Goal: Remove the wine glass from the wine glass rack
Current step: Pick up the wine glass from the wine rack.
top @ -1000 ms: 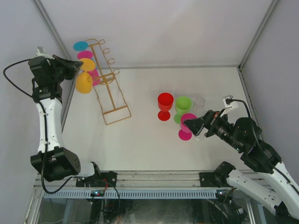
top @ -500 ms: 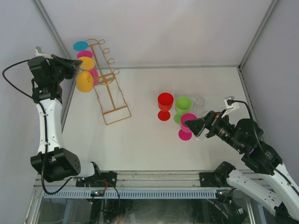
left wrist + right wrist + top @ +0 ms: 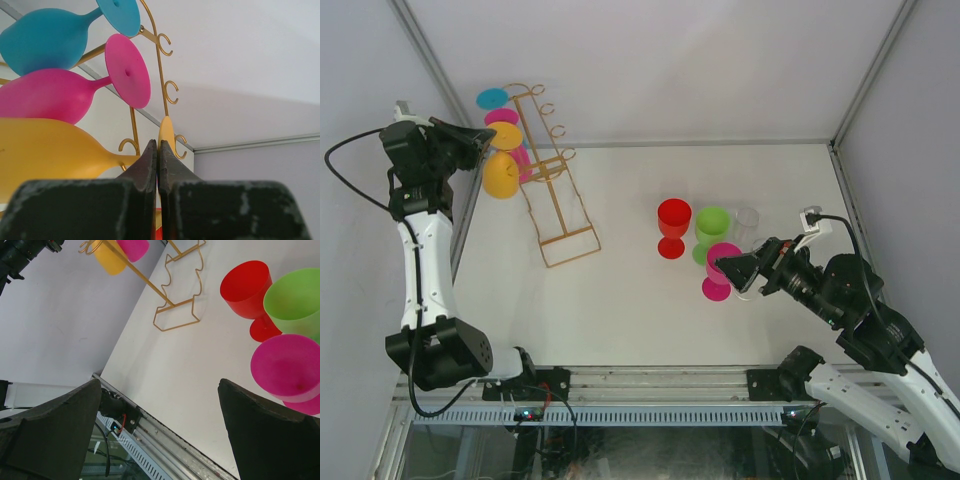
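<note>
The gold wire wine glass rack point(image 3: 555, 200) leans at the table's back left; it also shows in the left wrist view point(image 3: 161, 75) and the right wrist view point(image 3: 175, 305). A blue glass point(image 3: 45, 37), a pink glass point(image 3: 50, 95) and a yellow wine glass point(image 3: 500, 175) hang on its left side. My left gripper point(image 3: 485, 140) is shut on the thin foot of the yellow glass point(image 3: 166, 135), seen edge-on at the fingertips. My right gripper point(image 3: 725, 268) is open and empty, hovering by a pink glass point(image 3: 723, 262) that stands on the table.
A red glass point(image 3: 673, 218), a green glass point(image 3: 712, 225) and a clear glass point(image 3: 747, 222) stand together right of centre. The left wall is close behind the left arm. White table lies between the rack and the glasses.
The yellow glass's bowl has shifted slightly upward with my left gripper. The right arm has barely moved.
</note>
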`<action>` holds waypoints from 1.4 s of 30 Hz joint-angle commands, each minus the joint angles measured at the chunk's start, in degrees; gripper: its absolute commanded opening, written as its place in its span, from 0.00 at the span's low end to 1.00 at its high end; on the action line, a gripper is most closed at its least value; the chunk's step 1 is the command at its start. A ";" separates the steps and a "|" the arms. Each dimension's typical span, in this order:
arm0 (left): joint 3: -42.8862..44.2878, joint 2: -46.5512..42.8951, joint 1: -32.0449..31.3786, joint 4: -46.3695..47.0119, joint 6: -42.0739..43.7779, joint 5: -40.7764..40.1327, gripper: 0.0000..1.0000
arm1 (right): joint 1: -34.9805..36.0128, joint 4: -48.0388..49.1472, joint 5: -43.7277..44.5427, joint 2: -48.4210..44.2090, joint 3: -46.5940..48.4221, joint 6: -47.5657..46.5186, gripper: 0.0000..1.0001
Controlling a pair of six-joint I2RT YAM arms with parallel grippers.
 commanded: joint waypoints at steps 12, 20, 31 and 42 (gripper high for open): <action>-0.02 0.26 0.66 1.82 -1.50 1.49 0.00 | -0.22 -0.14 0.80 -0.35 0.06 0.07 1.00; -0.05 -0.56 0.69 -0.90 0.97 -1.22 0.00 | -0.22 -0.19 0.80 -0.50 0.01 0.01 1.00; 0.75 -2.16 0.76 -1.53 2.06 -4.26 0.00 | -0.22 -0.24 0.79 -0.64 0.05 0.11 1.00; 1.28 -5.69 0.82 -3.72 4.54 -8.34 0.00 | -0.22 -0.07 0.57 -0.69 0.04 -0.05 1.00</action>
